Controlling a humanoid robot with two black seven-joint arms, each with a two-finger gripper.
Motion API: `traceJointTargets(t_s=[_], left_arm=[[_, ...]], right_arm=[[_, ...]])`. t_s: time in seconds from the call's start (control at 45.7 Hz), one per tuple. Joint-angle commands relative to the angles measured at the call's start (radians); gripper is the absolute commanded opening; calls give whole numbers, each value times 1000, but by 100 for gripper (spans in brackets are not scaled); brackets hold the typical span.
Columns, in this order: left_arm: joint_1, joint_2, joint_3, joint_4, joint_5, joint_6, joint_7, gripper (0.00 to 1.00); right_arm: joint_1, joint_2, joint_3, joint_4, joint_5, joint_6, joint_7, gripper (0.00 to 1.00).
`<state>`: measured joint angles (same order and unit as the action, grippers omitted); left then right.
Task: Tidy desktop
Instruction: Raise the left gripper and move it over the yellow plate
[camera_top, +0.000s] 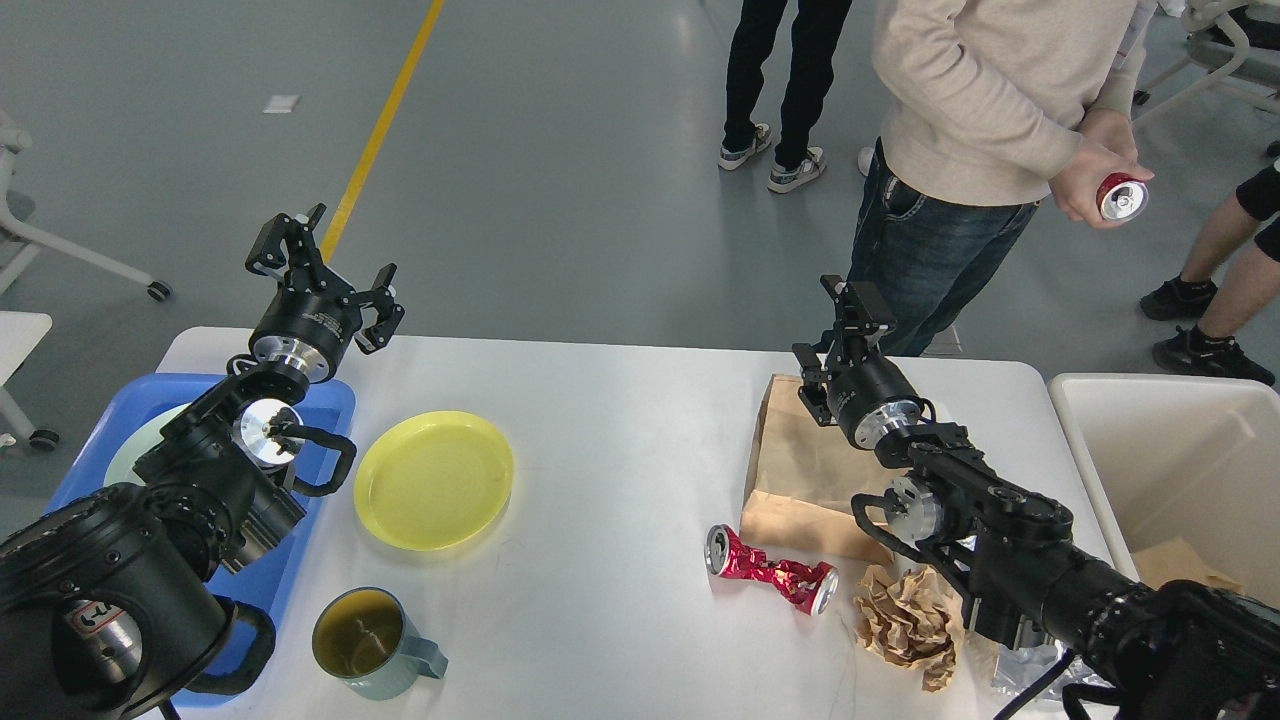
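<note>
Looking at the desktop (620, 440), it filled the lower middle of the head view and was far from tidy. Near its left edge sat a yellow plate (433, 480), with a mug (365, 640) close to the front edge, some liquid visible inside. Toward the right edge lay a flat brown paper bag (800, 470), a crushed red can (768, 571) just in front of it, and a crumpled paper ball (905, 620) beside the can.

Off the left edge was a blue tray (300, 570) with 1 pale plate in it, and past the right edge a cream bin (1170, 450) held what looked like a scrap of brown paper. So I'd guess a little sorting was done, but 6 items were left out.

My left gripper (325, 285) hovered over the back left corner, fingers spread wide and empty. My right gripper (850, 330) was above the bag's far end; its fingers were end-on, so I couldn't tell its opening.
</note>
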<state>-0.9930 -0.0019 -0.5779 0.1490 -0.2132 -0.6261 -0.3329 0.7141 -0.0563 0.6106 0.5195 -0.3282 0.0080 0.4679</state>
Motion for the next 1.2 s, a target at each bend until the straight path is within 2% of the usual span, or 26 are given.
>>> traceJointTargets(t_s=[0.0, 0.175, 0.547, 0.613, 0.678, 0.788, 0.854, 1.072, 1.182], left_arm=[[-33, 2, 9, 1, 6, -41, 6, 97], [-79, 19, 95, 6, 74, -38, 6, 97], [-105, 43, 516, 6, 236, -46, 8, 97], [-107, 48, 590, 4, 255, -53, 20, 97], [-108, 48, 687, 3, 287, -89, 51, 97], [-137, 69, 845, 3, 334, -222, 106, 96], [-159, 89, 940, 3, 359, -279, 121, 96], [-162, 95, 1112, 1, 387, -319, 124, 97], [-165, 95, 1254, 0, 394, -319, 124, 97]], right_arm=[[1, -1, 0, 1, 0, 0, 0, 100], [1, -1, 0, 1, 0, 0, 0, 100], [1, 0, 0, 1, 0, 0, 0, 100], [1, -1, 0, 1, 0, 0, 0, 100], [1, 0, 0, 1, 0, 0, 0, 100], [1, -1, 0, 1, 0, 1, 0, 100], [1, -1, 0, 1, 0, 0, 0, 100], [1, 1, 0, -1, 0, 0, 0, 100], [-1, 1, 0, -1, 0, 0, 0, 100]])
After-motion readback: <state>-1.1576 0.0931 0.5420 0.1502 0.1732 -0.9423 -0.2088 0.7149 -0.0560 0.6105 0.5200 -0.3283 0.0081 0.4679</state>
